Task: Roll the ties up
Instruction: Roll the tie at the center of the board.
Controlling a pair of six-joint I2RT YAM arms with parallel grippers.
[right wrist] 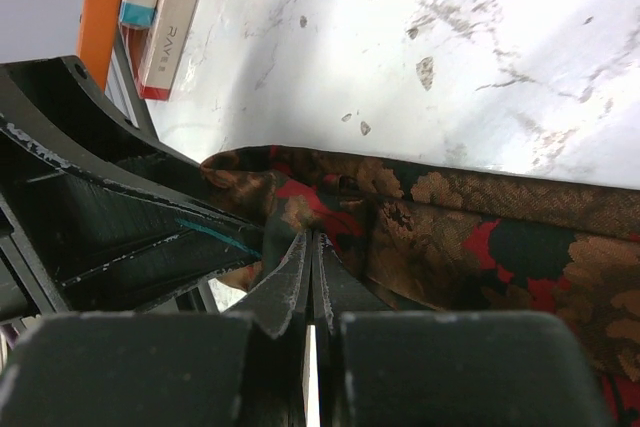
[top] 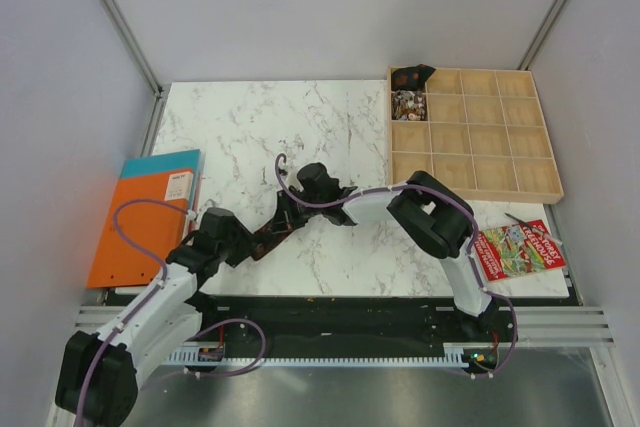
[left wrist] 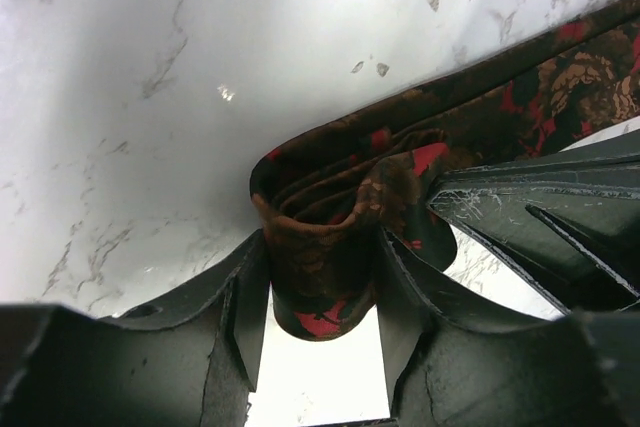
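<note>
The tie (left wrist: 330,197) is dark brown with red and tan flowers. One end is wound into a loose roll, and the rest runs off flat across the marble table (left wrist: 150,97). In the top view the tie (top: 266,240) lies between the two arms. My left gripper (left wrist: 323,247) is closing on the roll, one finger against each side. My right gripper (right wrist: 311,237) is shut, with its tips pushed into the folds of the tie (right wrist: 480,227) beside the roll. No cloth shows between its fingers. The two grippers meet left of the table's middle, left gripper (top: 254,243) and right gripper (top: 284,221).
A wooden compartment tray (top: 475,137) stands at the back right, with small items in its far-left cells. Orange and teal books (top: 140,212) lie along the table's left edge. A colourful booklet (top: 520,249) lies at the front right.
</note>
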